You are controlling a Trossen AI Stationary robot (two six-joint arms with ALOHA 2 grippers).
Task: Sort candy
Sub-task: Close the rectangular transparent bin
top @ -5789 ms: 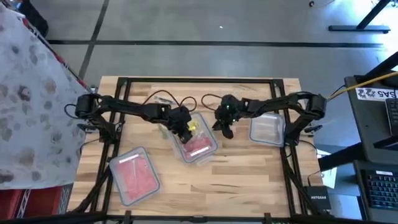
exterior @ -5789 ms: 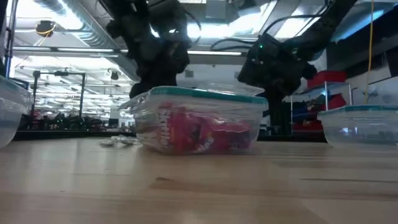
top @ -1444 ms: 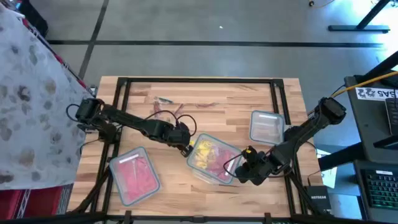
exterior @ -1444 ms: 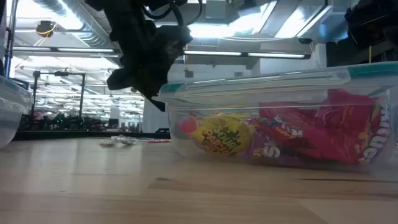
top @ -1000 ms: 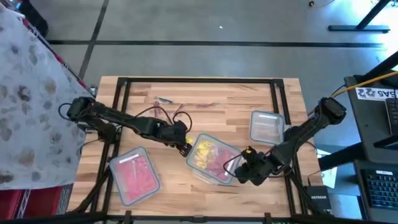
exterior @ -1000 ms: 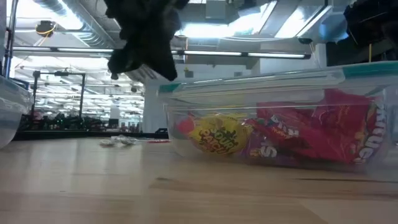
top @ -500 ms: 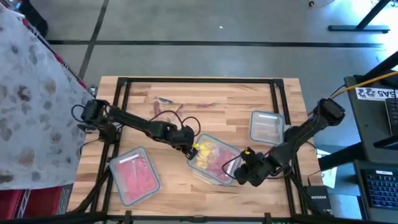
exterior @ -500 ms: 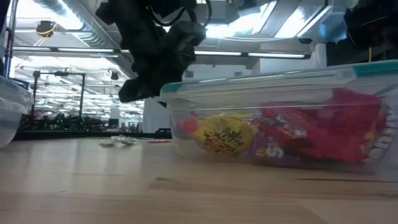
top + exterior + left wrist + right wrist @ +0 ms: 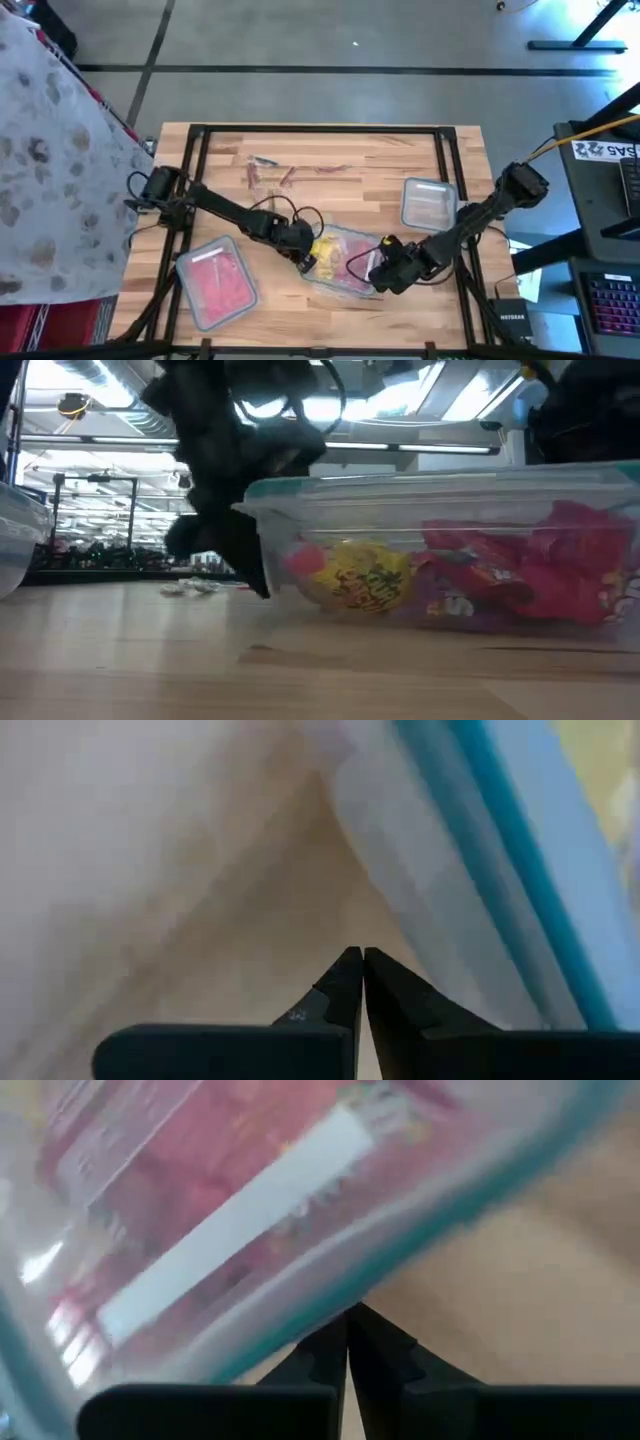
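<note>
Both my grippers have their dark fingers pressed together, holding nothing. My left gripper [image 9: 303, 258] is low at the left corner of the clear plastic container [image 9: 352, 285] with the teal rim; its tips [image 9: 358, 960] meet just beside the smooth teal edge. My right gripper [image 9: 380, 272] is pressed at the opposite corner, its tips [image 9: 347, 1316] meeting at the rim. Inside this rounded box lie shiny wrapped candy pieces [image 9: 470, 580], yellow and red-pink. More loose candy [image 9: 268, 174] lies on the wooden table [image 9: 390, 160], near the far edge.
</note>
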